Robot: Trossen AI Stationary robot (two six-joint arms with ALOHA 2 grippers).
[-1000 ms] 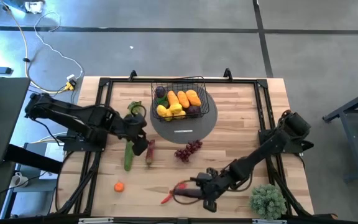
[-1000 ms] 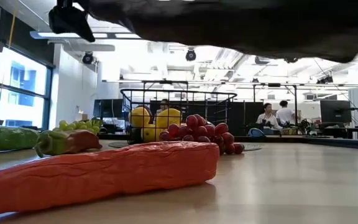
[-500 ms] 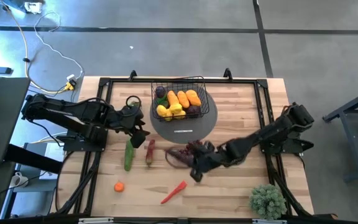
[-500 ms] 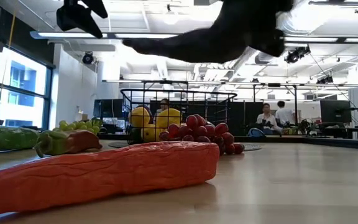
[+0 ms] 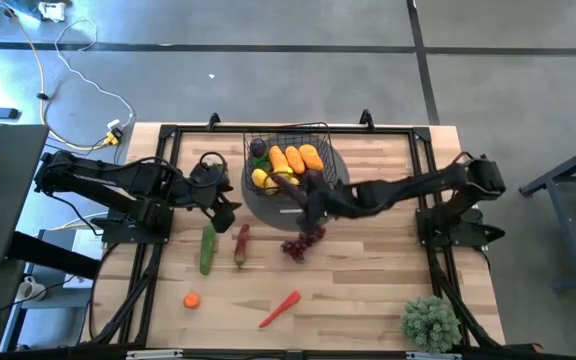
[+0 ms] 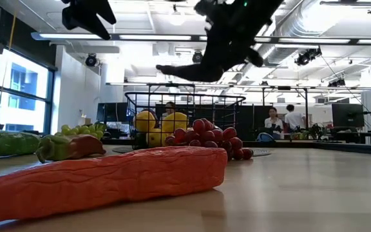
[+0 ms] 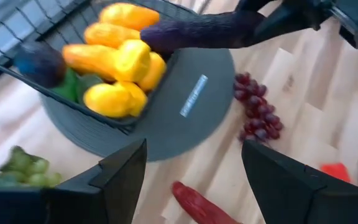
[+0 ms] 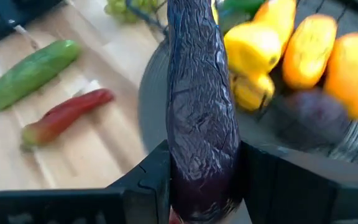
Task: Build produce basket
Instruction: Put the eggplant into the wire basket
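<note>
Holding a purple eggplant lengthwise between its fingers, my right gripper is clamped on it above the near edge of the basket, over the grey mat. My left gripper hangs with its fingers spread and nothing between them, over the table just left of the mat.

Basket: black wire mesh, standing on the mat at the table's far middle. It contains orange mangoes, yellow lemons, a dark purple piece and some green.

Loose produce on the table:
- purple grapes, just in front of the mat;
- green grapes, left of the basket;
- cucumber and a red-green chilli, side by side, left of the purple grapes;
- a red chilli and a small orange piece, near the front edge.

A potted plant stands at the front right corner.
</note>
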